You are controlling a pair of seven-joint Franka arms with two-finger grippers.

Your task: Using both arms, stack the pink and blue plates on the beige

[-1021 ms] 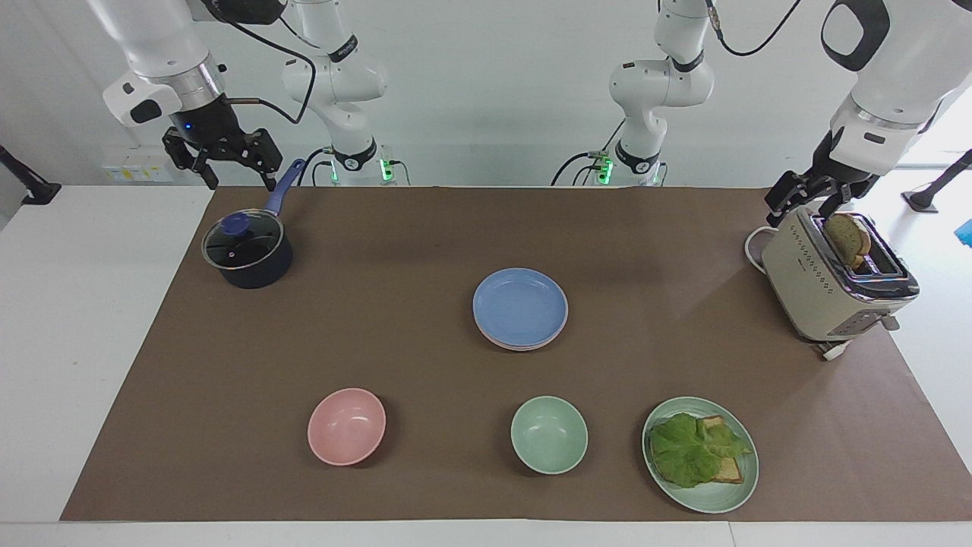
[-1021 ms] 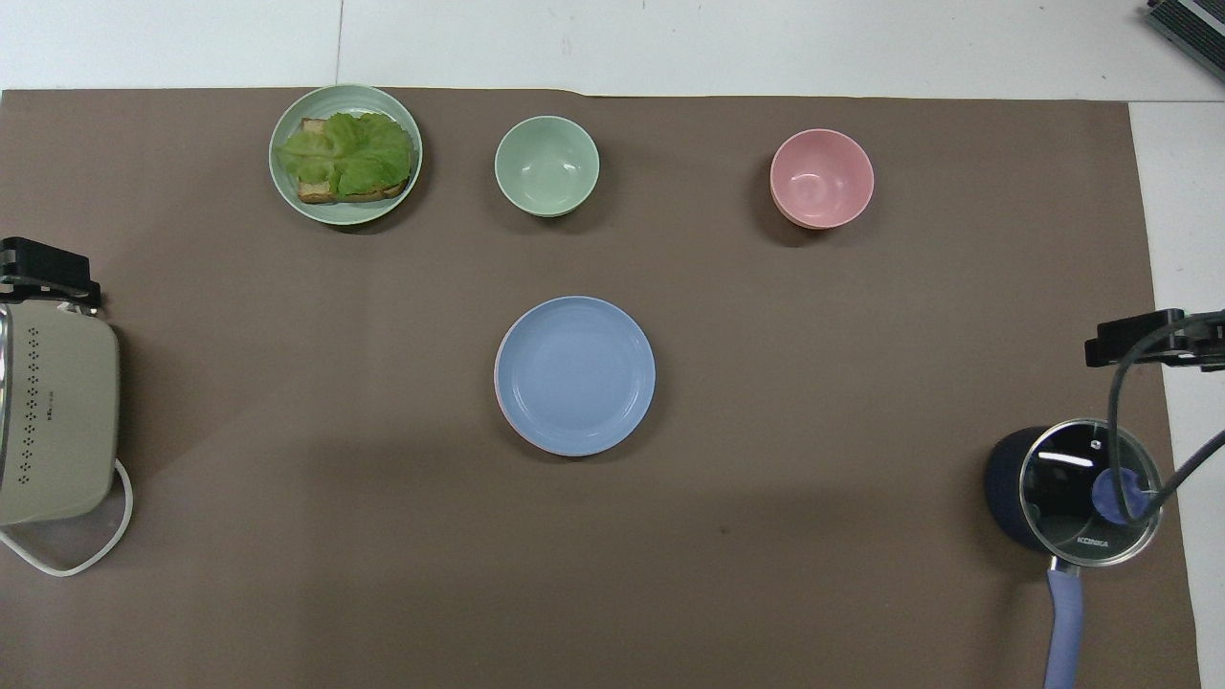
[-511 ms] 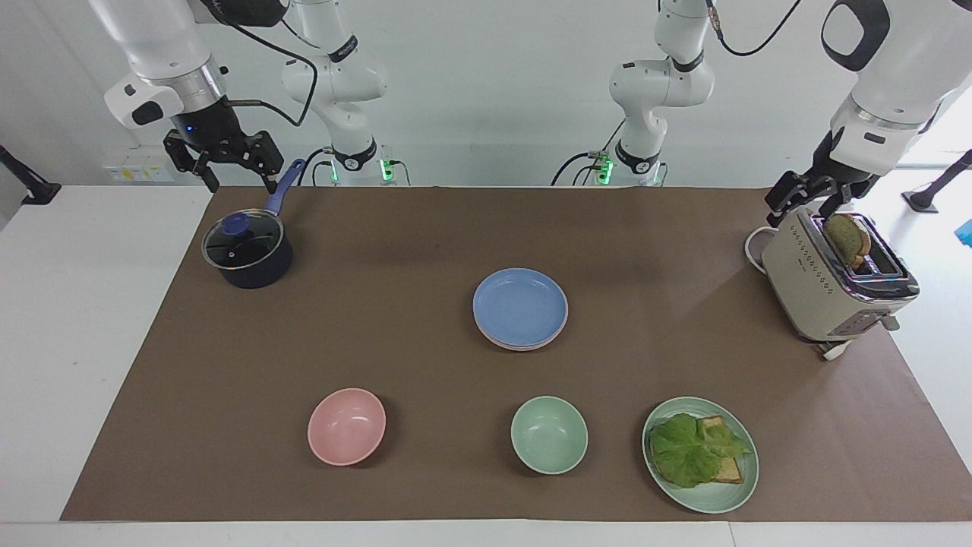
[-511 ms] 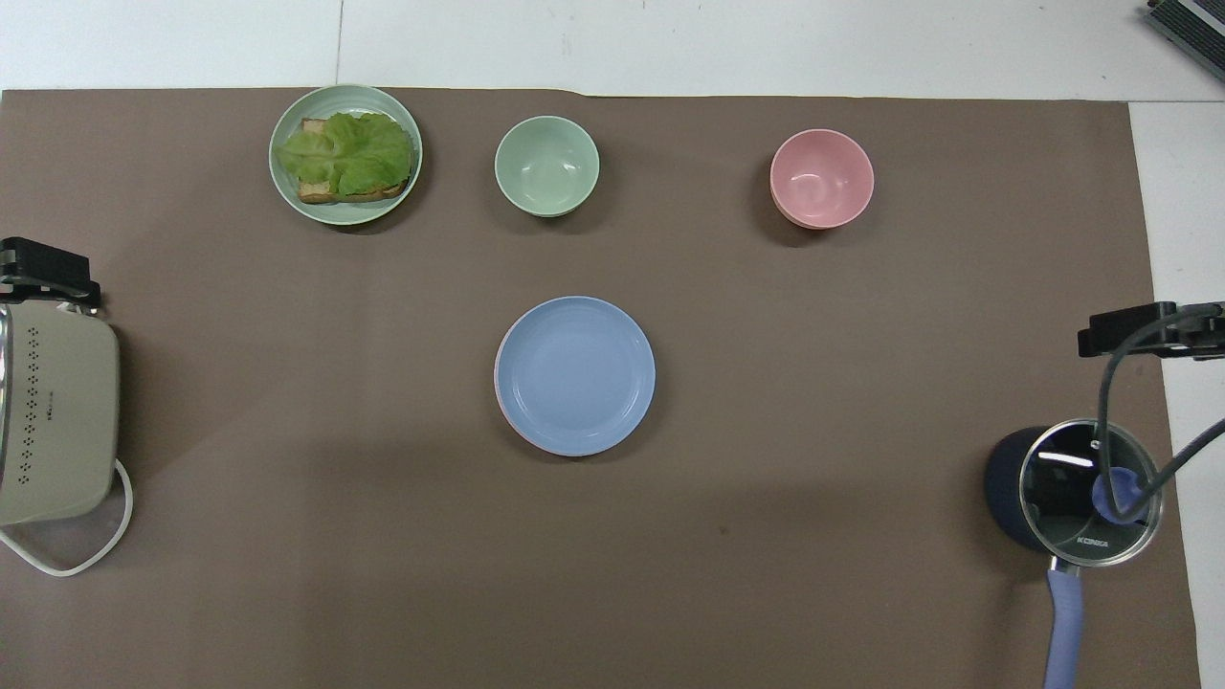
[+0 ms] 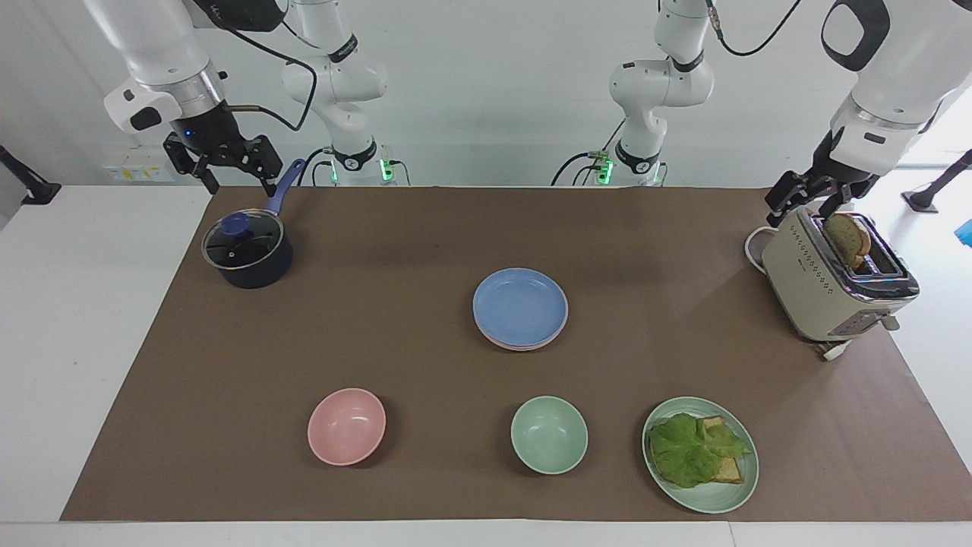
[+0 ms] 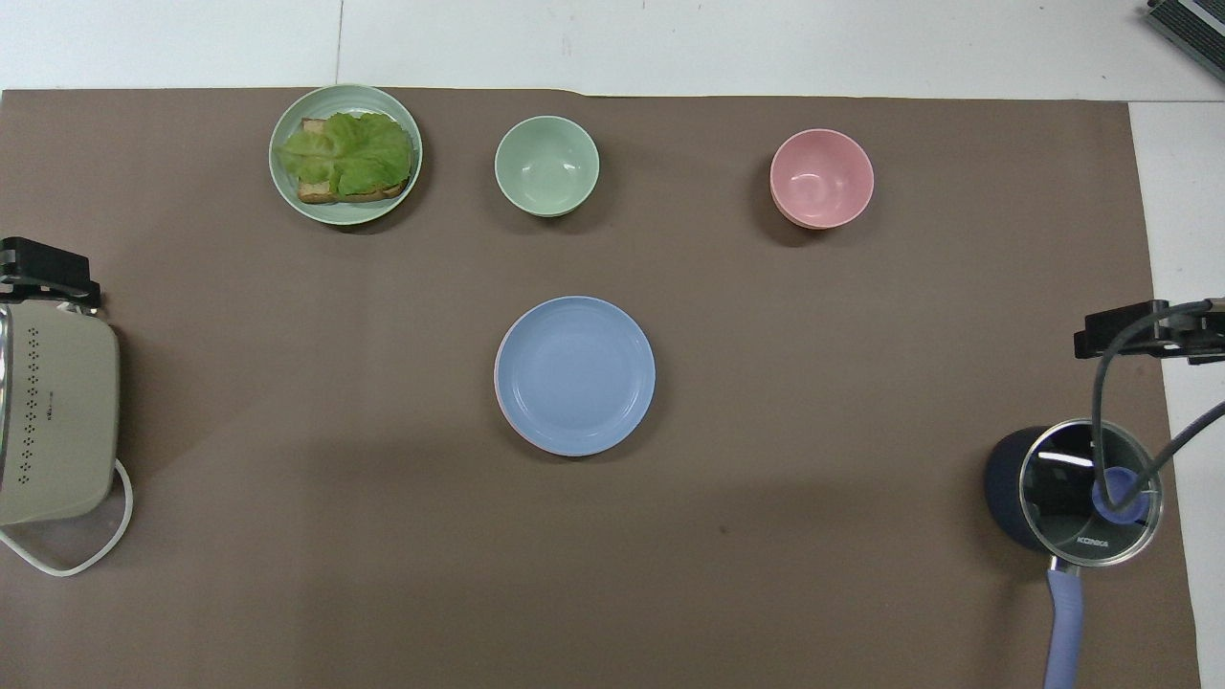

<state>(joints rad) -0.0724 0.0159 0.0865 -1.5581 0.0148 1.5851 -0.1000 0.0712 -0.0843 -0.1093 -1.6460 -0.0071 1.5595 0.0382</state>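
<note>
The blue plate (image 5: 520,305) is lying at the middle of the brown mat (image 5: 395,357), topping a stack: a thin pink plate (image 5: 524,346) rim is peeking out from under its edge, and whether a beige plate is lying underneath cannot be told.

Both grippers are hanging well apart from that stack, each at its own end of the tabletop. The right gripper (image 5: 231,182) is hovering with its fingers spread and empty, high over the mat's side, beside the lidded dark saucepan (image 5: 247,251) and away from its handle. The left gripper (image 5: 806,203) is hanging high over the end, farthest from the robots, of the beige toaster (image 5: 831,285), which is holding a slice of bread (image 5: 849,237); its fingers are also standing apart, gripping nothing.

Along the mat's edge farthest from the robots are sitting a pink bowl (image 5: 346,426), a green bowl (image 5: 549,434) and a green plate (image 5: 714,497) carrying lettuce on bread.
</note>
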